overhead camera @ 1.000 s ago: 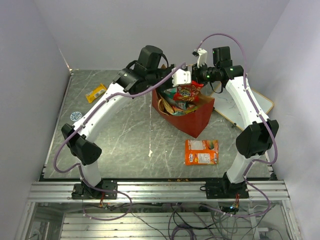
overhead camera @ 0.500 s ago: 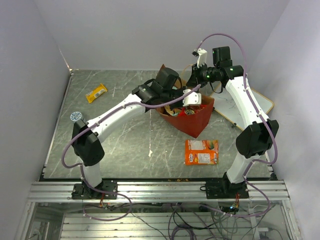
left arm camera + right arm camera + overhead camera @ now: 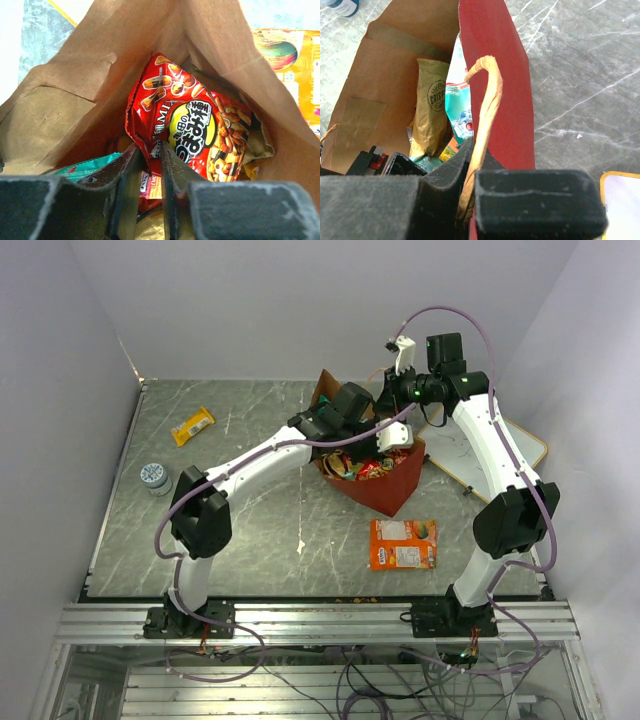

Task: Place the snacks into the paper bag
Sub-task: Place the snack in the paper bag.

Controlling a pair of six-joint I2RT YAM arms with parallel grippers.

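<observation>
**Red packet going in, two snacks waiting outside**

Nearest the arm bases, the orange flat pack is lying on the desk, just in front of the paper bag but not touching it. The bag is standing mid-desk with its mouth tilting open.

Inside it, the left end effector is reaching down among the snacks. The lower edge of the red packet is sitting between its fingers. The gap there is narrow, and I cannot tell whether they are pinching the packet or letting it go. A gold bag and a teal packet are resting deeper in.

At the bag's far rim, the right end effector is clenching the tan handle and holding the mouth open. Farthest off, a yellow packet is lying at the desk's far left, well apart.

The step in hand looks like the drop-off of the red packet. Next, the left fingers should be spreading fully and rising straight out. They should not drag the packet or the kraft wall before heading for an outside snack.

A second ago the left arm was hovering above the rim with the packet over the opening. Now it is plunging inside, and both outside snacks are lying where they were.
</observation>
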